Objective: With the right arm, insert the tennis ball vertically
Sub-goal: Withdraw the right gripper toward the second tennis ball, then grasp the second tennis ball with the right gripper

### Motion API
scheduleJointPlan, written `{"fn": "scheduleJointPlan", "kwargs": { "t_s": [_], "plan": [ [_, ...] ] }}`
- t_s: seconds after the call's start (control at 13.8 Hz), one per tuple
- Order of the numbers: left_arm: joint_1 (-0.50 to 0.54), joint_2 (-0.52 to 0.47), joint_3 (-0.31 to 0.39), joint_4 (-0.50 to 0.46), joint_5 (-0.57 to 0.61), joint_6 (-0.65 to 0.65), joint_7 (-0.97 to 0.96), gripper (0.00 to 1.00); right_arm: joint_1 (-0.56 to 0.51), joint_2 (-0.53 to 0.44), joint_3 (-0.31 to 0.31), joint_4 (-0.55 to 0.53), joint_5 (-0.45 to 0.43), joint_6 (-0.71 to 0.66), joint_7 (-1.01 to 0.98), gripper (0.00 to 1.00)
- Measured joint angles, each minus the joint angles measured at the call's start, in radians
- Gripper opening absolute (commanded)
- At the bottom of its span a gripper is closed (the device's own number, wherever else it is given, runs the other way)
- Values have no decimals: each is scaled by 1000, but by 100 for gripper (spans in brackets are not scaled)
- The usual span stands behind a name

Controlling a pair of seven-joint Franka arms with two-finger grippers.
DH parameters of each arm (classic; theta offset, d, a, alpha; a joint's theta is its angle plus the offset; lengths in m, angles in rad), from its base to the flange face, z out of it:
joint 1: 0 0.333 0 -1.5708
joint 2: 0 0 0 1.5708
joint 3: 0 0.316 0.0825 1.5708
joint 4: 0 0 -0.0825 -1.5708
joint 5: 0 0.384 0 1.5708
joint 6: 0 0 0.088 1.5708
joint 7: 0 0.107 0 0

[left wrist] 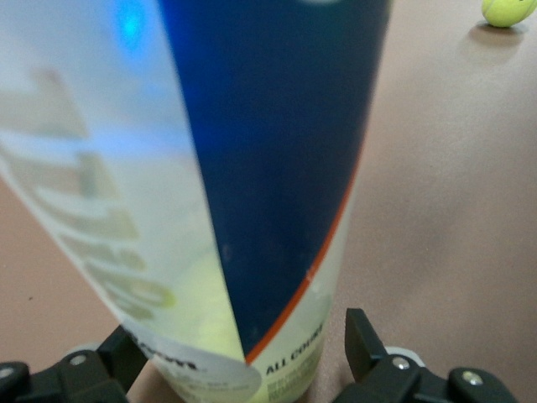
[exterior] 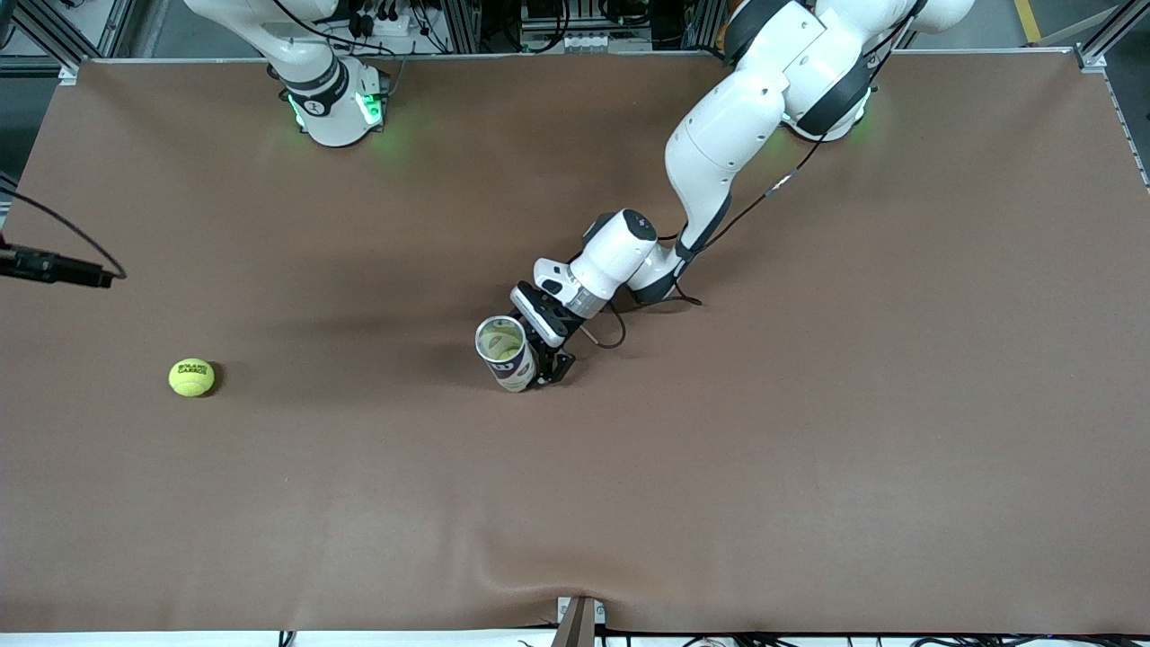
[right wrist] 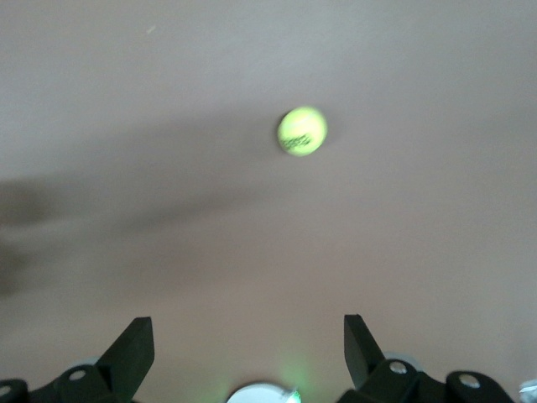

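From my seat the first thing up from the camera's edge of the brown table is the tennis ball, lying alone on the mat toward the right arm's end, well apart from everything else. It rests on the table, nothing touching it. In my right wrist view the same ball sits on the mat out ahead of the right gripper, whose two black fingers stand spread wide with only bare mat between them; it has hold of nothing. I can find that gripper's black fingers at the left edge of the front view, and the right arm's base at the top.

A little farther from the camera, near the middle of the table, stands the ball can, open mouth up and leaning slightly. The left gripper is down beside it, its fingers on either side of the can's lower part. In my left wrist view the can fills the frame, blue and pale with an orange stripe, and the fingers sit at full spread flanking its base; whether they actually press on it I cannot tell. The ball shows small in a corner there
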Motion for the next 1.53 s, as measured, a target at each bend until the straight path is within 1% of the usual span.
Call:
{"fn": "scheduleJointPlan", "kwargs": {
  "t_s": [0.15,0.36,0.58,0.8,0.94,1.16,1.31,1.53],
  "plan": [
    [5,-5,0,-11,0,2,0,100,-47,14,-1,-83,-32,143,-76,100],
    [11,-7,-1,-15,0,5,0,100,-131,29,-1,-202,-33,352,-145,100],
    [14,-17,-3,-16,0,6,0,100,-142,53,0,-320,-33,566,-149,100],
    [15,-25,-8,-17,0,6,-2,100,-142,140,5,-381,-31,727,-149,100],
    [16,-31,-21,-18,0,6,-10,100,-142,202,8,-400,-16,800,-148,100],
    [16,-36,-28,-19,0,6,-16,100,-142,263,11,-431,4,883,-147,100],
    [17,-37,-28,-20,0,6,-17,100,-142,290,11,-438,34,899,-147,100],
    [18,-37,-28,-24,0,6,-17,100,-142,322,12,-442,49,908,-147,100]
  ]
}}
